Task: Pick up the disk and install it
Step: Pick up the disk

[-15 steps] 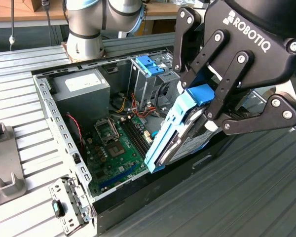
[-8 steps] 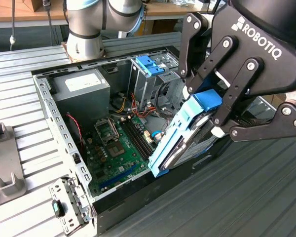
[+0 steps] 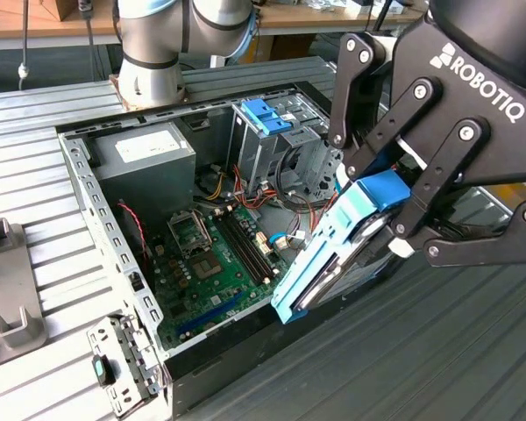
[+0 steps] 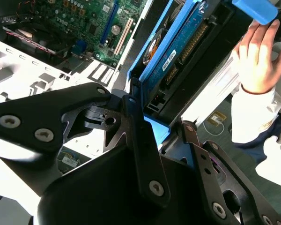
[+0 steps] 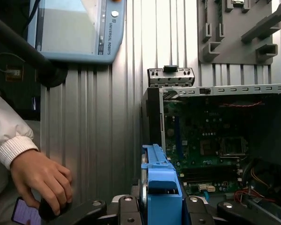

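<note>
Near the PC case [image 3: 95, 197], claw [image 3: 379, 209] grips the disk [image 3: 349, 256] — grey w/ blue rails [image 3: 317, 256].

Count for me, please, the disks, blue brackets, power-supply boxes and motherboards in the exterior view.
disk, held in the tool: 1
blue bracket: 1
power-supply box: 1
motherboard: 1
Total: 4

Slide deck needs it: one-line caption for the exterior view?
Gripper holds the disk, blue rails on, tilted over the edge of the open computer case, motherboard exposed below.
</note>
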`<state>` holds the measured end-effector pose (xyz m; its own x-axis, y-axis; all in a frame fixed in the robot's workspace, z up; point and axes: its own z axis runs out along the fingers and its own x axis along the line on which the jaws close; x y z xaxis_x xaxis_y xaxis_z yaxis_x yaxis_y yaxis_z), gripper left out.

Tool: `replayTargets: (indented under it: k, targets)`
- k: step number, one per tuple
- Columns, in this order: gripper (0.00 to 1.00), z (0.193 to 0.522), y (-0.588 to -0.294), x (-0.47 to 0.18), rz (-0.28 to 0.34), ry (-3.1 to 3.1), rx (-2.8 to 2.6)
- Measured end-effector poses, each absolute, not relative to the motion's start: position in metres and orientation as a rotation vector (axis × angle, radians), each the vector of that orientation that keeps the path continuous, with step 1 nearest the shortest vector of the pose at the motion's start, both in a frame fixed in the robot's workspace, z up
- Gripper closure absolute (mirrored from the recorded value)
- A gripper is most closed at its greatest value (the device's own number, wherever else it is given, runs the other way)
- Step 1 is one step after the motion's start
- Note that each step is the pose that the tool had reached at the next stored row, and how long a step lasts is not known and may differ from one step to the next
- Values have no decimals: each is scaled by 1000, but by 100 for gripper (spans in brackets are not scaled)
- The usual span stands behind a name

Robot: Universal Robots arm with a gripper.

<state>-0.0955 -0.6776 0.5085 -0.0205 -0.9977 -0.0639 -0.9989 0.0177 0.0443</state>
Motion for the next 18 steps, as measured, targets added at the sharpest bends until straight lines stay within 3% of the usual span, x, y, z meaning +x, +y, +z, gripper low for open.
replayTargets:
  k: [18]
  targets:
    - [63,507,-693,-91,119,2231,-2188]
